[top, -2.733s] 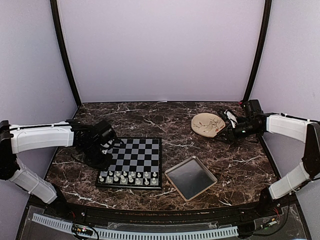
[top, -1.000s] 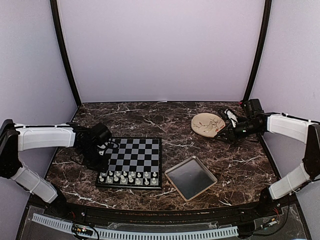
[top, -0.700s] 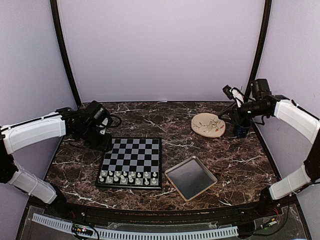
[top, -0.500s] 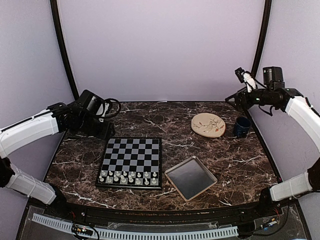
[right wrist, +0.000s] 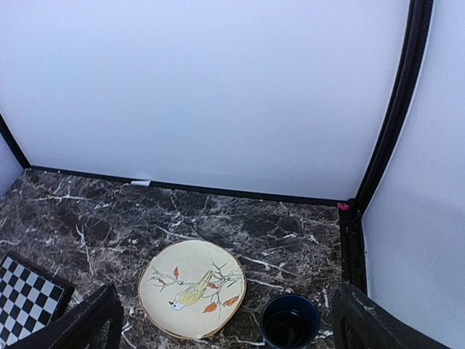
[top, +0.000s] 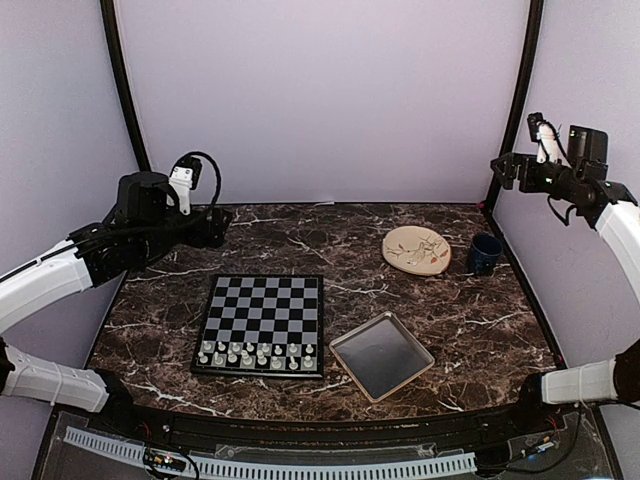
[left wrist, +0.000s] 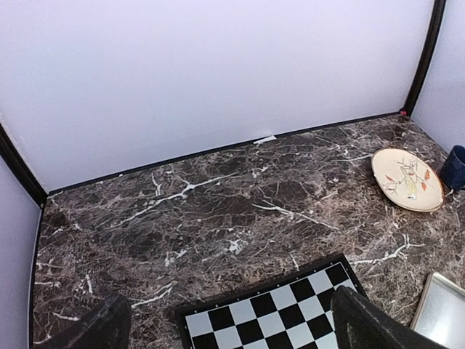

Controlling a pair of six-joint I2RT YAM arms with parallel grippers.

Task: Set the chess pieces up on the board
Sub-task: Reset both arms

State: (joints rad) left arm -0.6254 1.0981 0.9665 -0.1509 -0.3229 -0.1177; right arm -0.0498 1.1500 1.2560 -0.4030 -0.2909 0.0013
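The board [top: 266,322] lies flat on the marble table, left of centre. Small white chess pieces [top: 257,352] stand in two rows along its near edge. My left gripper [top: 210,226] hangs high above the table's back left, open, with nothing between its fingers [left wrist: 94,331]. In the left wrist view the board's far edge [left wrist: 280,314] shows below, without pieces. My right gripper [top: 506,170] is raised at the back right corner, open and empty. The board's corner [right wrist: 22,298] shows in the right wrist view.
A round beige plate [top: 417,249] with a bird drawing lies at the back right, a dark blue cup [top: 485,253] just right of it. A square metal tray [top: 381,355] sits right of the board. Black frame posts stand at both back corners.
Both arms have risen from table level and pulled back toward the back corners, their jaws opening wide. The blue cup, earlier covered by the right gripper, now stands in plain view.
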